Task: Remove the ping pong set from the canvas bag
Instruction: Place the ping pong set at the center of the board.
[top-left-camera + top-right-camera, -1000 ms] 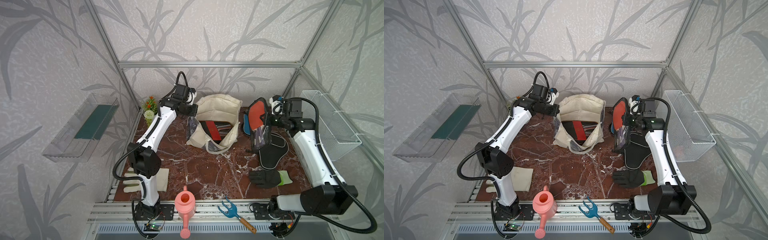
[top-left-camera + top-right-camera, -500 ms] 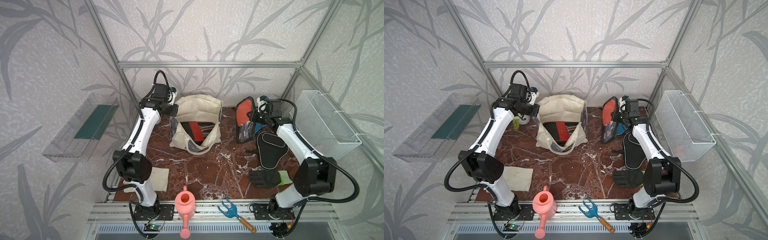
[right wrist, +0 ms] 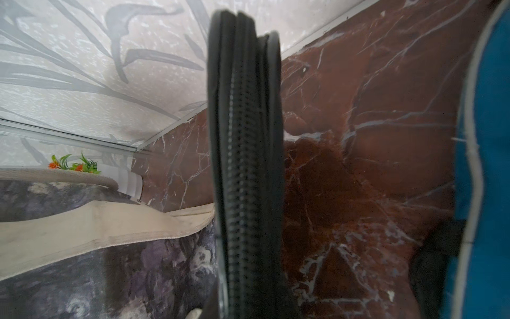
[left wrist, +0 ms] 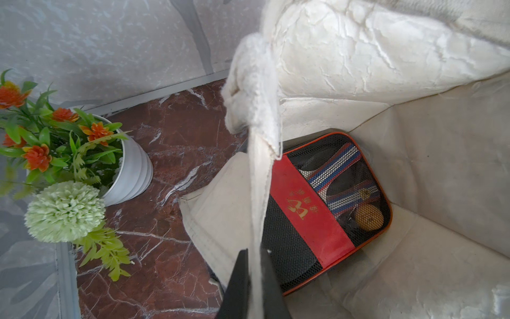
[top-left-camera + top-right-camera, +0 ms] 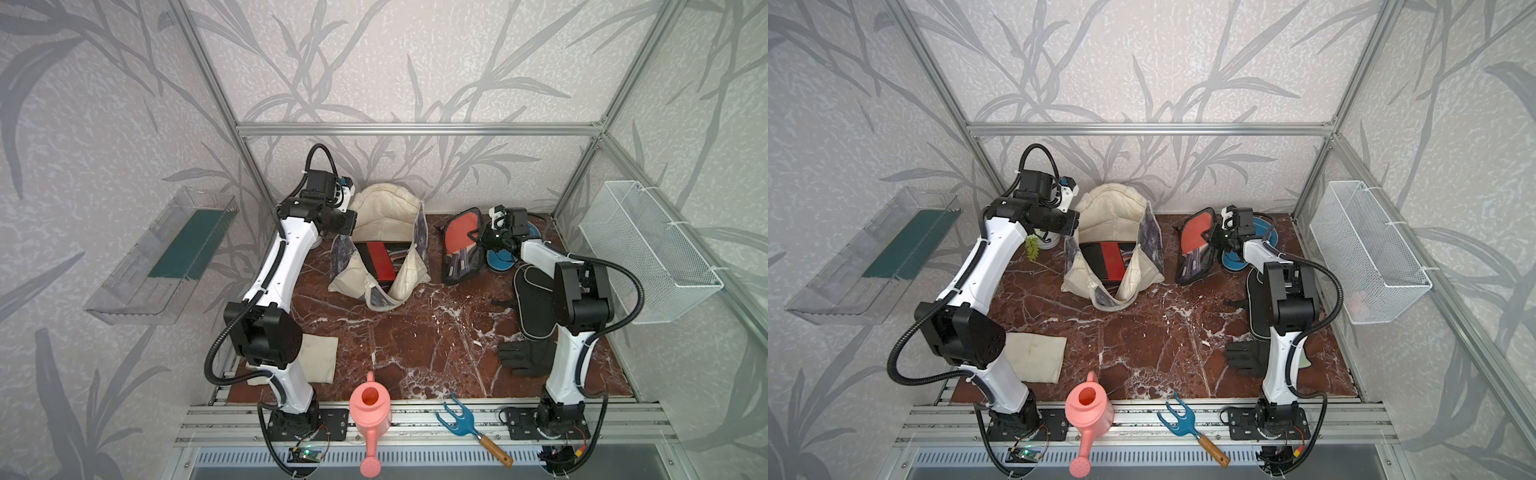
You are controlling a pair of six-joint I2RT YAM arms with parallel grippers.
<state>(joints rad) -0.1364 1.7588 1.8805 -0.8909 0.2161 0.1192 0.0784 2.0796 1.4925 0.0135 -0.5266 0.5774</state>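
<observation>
Left wrist view: left end effector [image 4: 252, 262] is pressed together on the cream rim of the canvas bag [image 4: 386, 69], with the fabric pinched between both fingers and the bag mouth gaping. Flat black mesh box with red band [image 4: 311, 218] lies inside on the bag floor; striped paddle handles and an orange ball show through the mesh. Potted artificial flowers [image 4: 129, 171] stand just beside the bag on the table [image 4: 176, 132]. Both top views put the bag at the back of the table. Right end effector [image 5: 480, 238] pinches the edge of the red-faced paddle case [image 5: 459, 230]. That case stands tilted with its lower end on the table, just beside the bag on the right arm's side. Right wrist view shows only its black zip edge; fingers not visible there. Blue case [image 5: 503, 262] lies flat beneath the right wrist. Black case [image 5: 534, 307] lies nearer the front, partly hidden by the arm. Both are outside the bag.
</observation>
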